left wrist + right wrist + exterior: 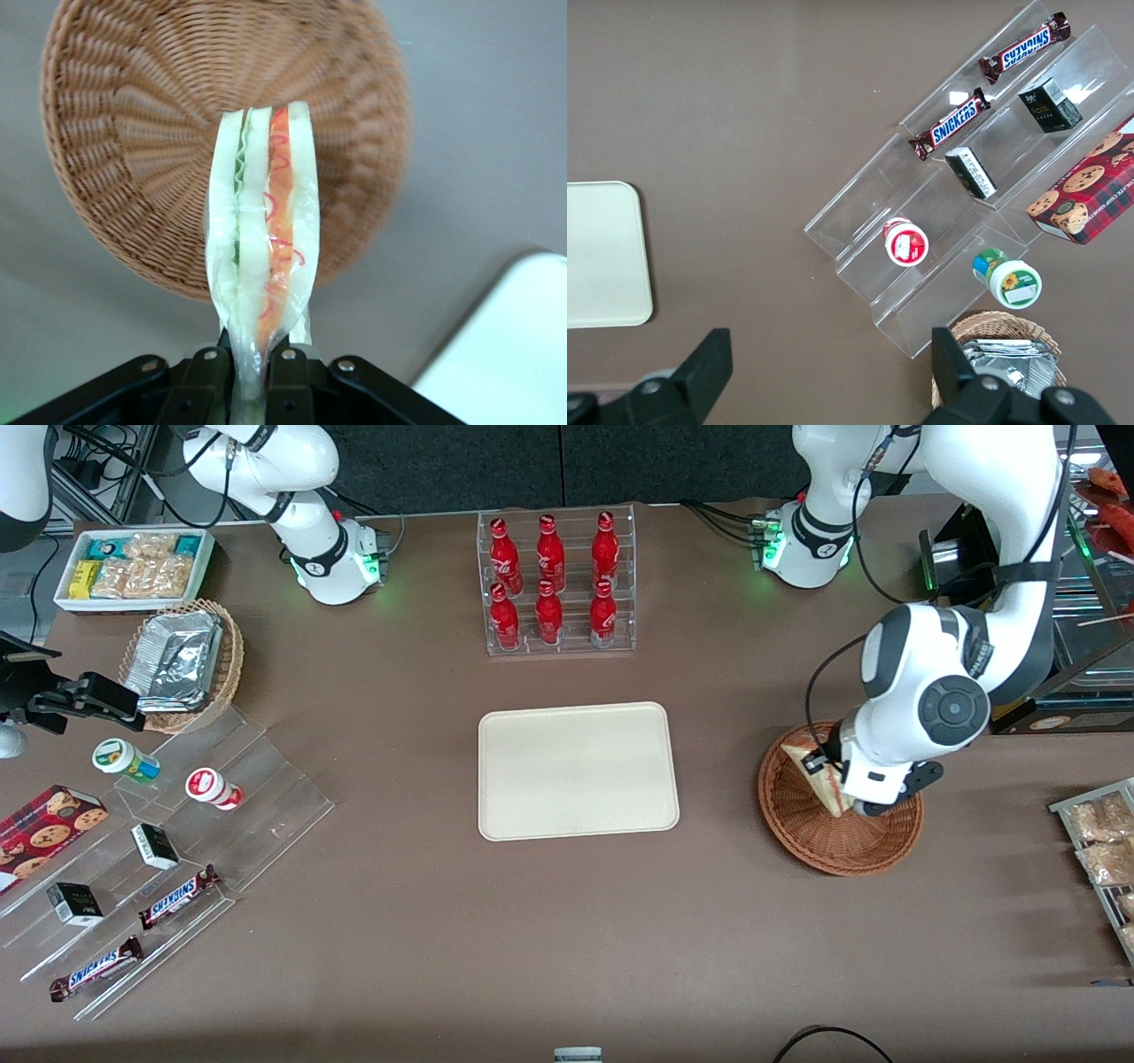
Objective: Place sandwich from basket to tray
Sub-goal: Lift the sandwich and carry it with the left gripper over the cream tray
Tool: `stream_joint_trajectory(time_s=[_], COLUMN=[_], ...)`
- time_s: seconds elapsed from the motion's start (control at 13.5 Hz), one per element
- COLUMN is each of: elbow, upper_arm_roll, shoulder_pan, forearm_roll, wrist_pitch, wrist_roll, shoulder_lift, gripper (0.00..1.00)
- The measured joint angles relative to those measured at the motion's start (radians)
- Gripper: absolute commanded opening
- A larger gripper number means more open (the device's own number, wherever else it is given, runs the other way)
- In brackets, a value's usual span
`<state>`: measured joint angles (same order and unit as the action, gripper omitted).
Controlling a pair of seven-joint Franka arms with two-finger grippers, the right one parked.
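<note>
My left gripper (842, 797) is shut on the sandwich (819, 775) and holds it above the reddish-brown wicker basket (815, 837). In the left wrist view the plastic-wrapped sandwich (263, 239) stands upright between the two black fingers (204, 381), its white bread and red-orange filling showing, lifted clear of the basket (133, 133) below. The cream tray (578, 771) lies flat in the middle of the table, beside the basket toward the parked arm's end. A corner of the tray (505, 354) shows in the left wrist view.
A clear rack of red bottles (556, 583) stands farther from the front camera than the tray. Toward the parked arm's end are a tan basket with foil containers (182, 662), a white snack bin (133, 567) and clear stepped shelves with snacks (159, 868). Packaged snacks (1099, 841) lie at the working arm's end.
</note>
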<state>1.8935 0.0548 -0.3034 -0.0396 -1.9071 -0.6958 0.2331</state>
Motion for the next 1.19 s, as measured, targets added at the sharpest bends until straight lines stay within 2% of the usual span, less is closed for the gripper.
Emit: stream_joint_trajectory(time_s=[0.37,0.59,0.89,1.19], elbow=[-0.096,-0.207,-0.397,-0.474], upper_arm_roll=[-0.007,-0.012,-0.041,-0.081], shoulder_pan=[-0.156,-0.24,-0.308,-0.365], forearm_roll=[0.0,-0.007,-0.052,-0.057], wrist_pitch=[0.002,-0.007,-0.012,-0.068], wrist_roll=[0.006,0.012,0.01,-0.035], shoulder_lift=[0.057,0.168,0.343,0.445], gripper=[0.0,0.0,0.0,0.0])
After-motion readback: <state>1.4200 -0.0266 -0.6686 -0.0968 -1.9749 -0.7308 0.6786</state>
